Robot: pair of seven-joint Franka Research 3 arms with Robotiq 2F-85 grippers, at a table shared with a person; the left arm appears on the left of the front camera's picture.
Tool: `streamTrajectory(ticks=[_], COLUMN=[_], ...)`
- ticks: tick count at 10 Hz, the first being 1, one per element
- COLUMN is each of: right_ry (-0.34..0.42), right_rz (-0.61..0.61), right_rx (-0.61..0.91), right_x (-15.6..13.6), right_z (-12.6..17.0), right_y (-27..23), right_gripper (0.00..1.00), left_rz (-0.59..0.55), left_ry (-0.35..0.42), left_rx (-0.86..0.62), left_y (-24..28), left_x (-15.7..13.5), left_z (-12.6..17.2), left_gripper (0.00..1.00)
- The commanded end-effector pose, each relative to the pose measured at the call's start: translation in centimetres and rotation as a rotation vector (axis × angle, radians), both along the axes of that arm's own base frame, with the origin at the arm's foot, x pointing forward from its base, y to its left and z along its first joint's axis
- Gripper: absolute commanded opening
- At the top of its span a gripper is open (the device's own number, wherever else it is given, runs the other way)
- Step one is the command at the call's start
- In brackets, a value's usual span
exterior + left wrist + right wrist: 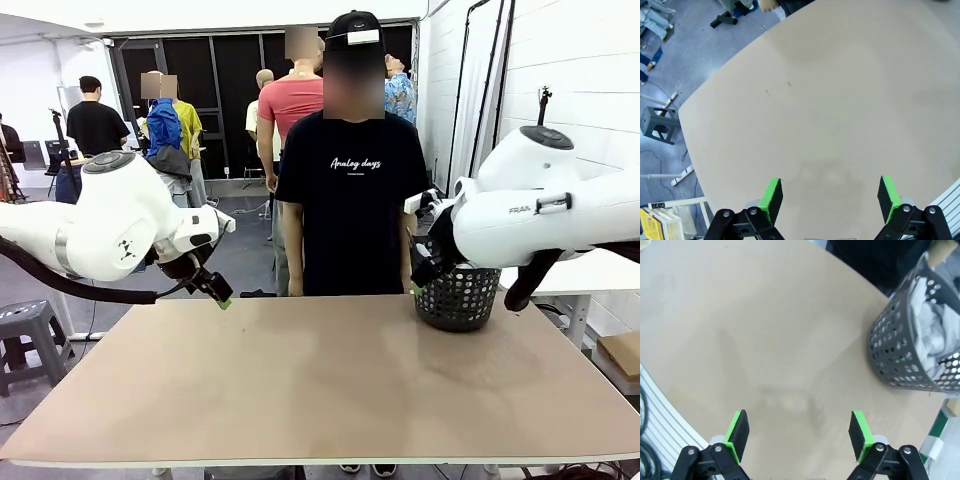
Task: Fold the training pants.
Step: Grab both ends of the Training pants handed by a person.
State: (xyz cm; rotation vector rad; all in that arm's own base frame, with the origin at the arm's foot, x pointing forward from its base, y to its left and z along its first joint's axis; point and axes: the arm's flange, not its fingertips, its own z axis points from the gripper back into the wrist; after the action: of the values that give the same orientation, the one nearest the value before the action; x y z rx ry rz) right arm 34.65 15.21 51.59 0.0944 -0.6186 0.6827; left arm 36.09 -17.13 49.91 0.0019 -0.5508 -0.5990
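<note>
Left end effector (830, 195) is released, green pads wide apart, nothing between them. It hangs above the bare tan worktop (840, 100), not touching it. In the front view it sits over the far left part of the worktop, fingers angled down and toward the middle.

Right end effector (799, 432) is also released, jaws spread, nothing held. It hovers over the worktop on the robot's right side, off the surface. In the front view it is just beside the black mesh basket (458, 297), on the side toward the middle with its fingertips slightly lower than the rim; no contact can be made out.

The basket stands upright on the far right part of the worktop, near the far edge. Training pants (935, 325) are inside the basket: light grey cloth, bunched up, showing over the rim and through the holes in the right wrist view. Waistband and drawstring cannot be made out. No part of the pants lies on the worktop.

A person (350, 190) in a black T-shirt stands at the far edge of the worktop, about the middle, just left of the basket, arms down at the sides. A grey stool (25, 325) stands on the floor off the worktop's left side.
</note>
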Motion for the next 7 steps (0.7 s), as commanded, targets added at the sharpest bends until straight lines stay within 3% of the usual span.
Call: streamTrajectory(ticks=[1,7], right_ry=[-0.012,-0.023], right_rz=[0.033,0.049], right_rx=[0.007,0.002], right_x=[-0.7,-1.4], right_z=[0.2,0.1], right_y=[-0.7,-0.6], right_gripper=[1.0,1.0], left_rz=[0.031,0.035], left_ry=[-0.033,-0.179], left_rx=[-0.013,0.007], left_y=[-0.1,-0.7], left_x=[-1.6,-5.6], left_z=[0.7,3.2], left_gripper=[1.0,1.0])
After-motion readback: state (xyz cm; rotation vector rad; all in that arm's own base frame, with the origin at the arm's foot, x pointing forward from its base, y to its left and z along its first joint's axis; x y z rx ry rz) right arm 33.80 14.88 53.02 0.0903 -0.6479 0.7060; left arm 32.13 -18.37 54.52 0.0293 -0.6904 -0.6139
